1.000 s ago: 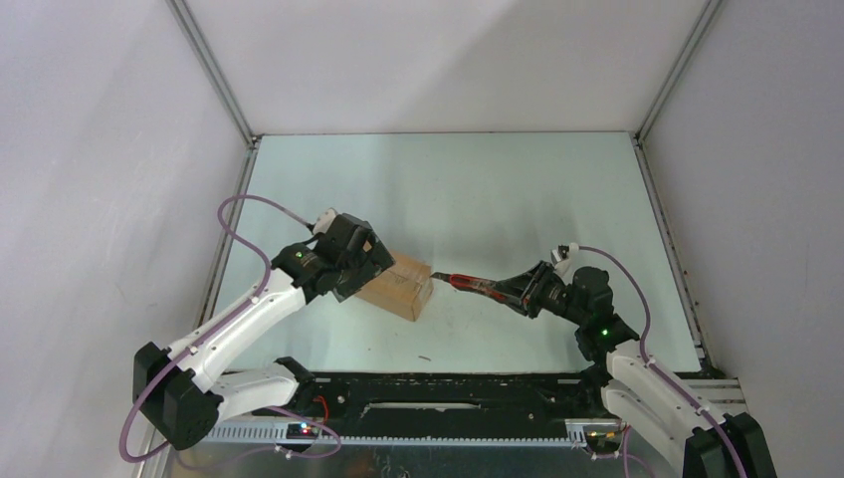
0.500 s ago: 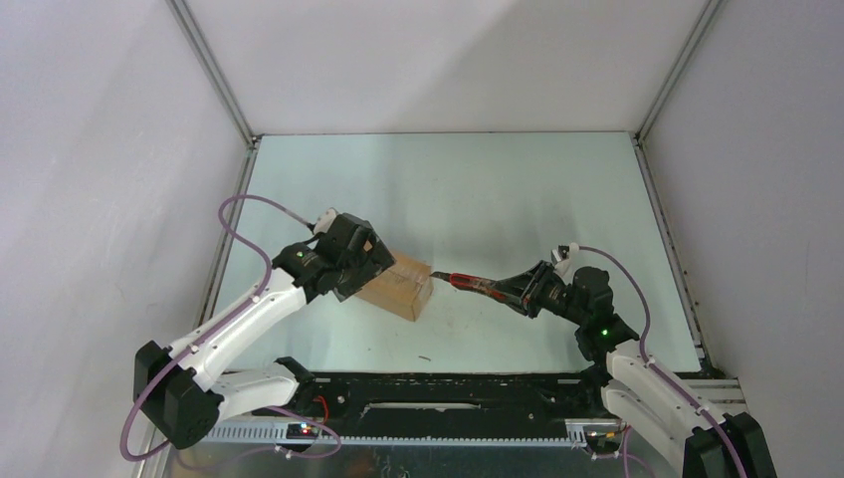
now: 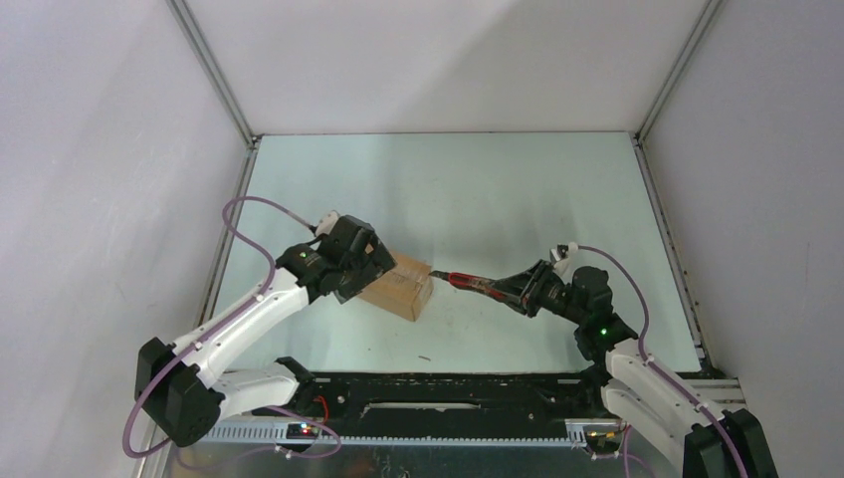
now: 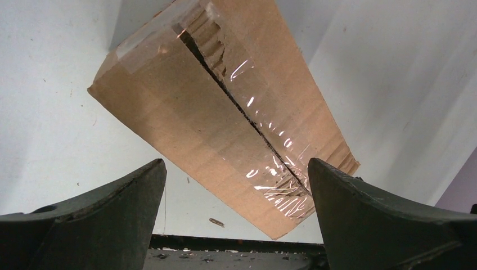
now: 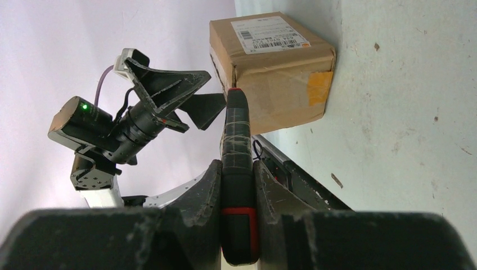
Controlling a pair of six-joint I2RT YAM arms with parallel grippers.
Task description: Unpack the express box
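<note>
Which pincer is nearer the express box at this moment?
Left. The left pincer hangs open right over the express box's left end. The right pincer stands off to the box's right, shut on the utility knife, whose tip points at the box.

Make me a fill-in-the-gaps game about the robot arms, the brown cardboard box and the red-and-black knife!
The right gripper is ____ on the slim red-and-black utility knife.
The left gripper, near the small brown cardboard box, has its jaws wide ____.
The printed label on the box is coloured ____.
Missing words: shut; open; white.
</note>
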